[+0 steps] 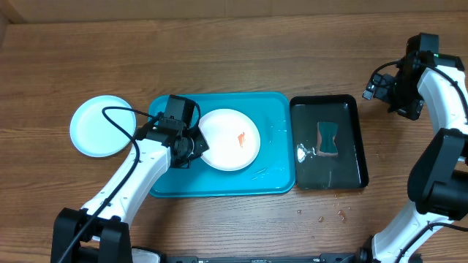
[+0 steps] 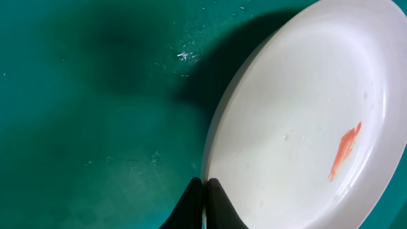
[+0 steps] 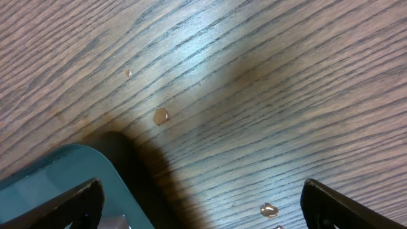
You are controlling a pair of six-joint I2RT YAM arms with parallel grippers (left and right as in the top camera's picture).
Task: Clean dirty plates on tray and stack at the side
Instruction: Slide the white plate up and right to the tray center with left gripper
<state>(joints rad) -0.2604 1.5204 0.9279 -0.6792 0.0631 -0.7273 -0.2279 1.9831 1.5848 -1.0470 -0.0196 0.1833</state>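
A white plate (image 1: pixel 230 139) with an orange-red smear lies on the turquoise tray (image 1: pixel 219 183). My left gripper (image 1: pixel 194 146) is at the plate's left rim. In the left wrist view, the fingers (image 2: pixel 205 191) are shut on the rim of the white plate (image 2: pixel 299 127), above the tray floor (image 2: pixel 95 114). A light blue plate (image 1: pixel 102 126) sits on the table left of the tray. The yellow-green plate is out of view. My right gripper (image 1: pixel 386 93) is open and empty over the wood at the far right (image 3: pixel 203 203).
A glossy black tray (image 1: pixel 344 172) with water and a sponge (image 1: pixel 327 139) stands right of the turquoise tray. Its corner shows in the right wrist view (image 3: pixel 51 184). Water drops (image 3: pixel 161 115) lie on the wood, and more (image 1: pixel 322 215) near the front edge.
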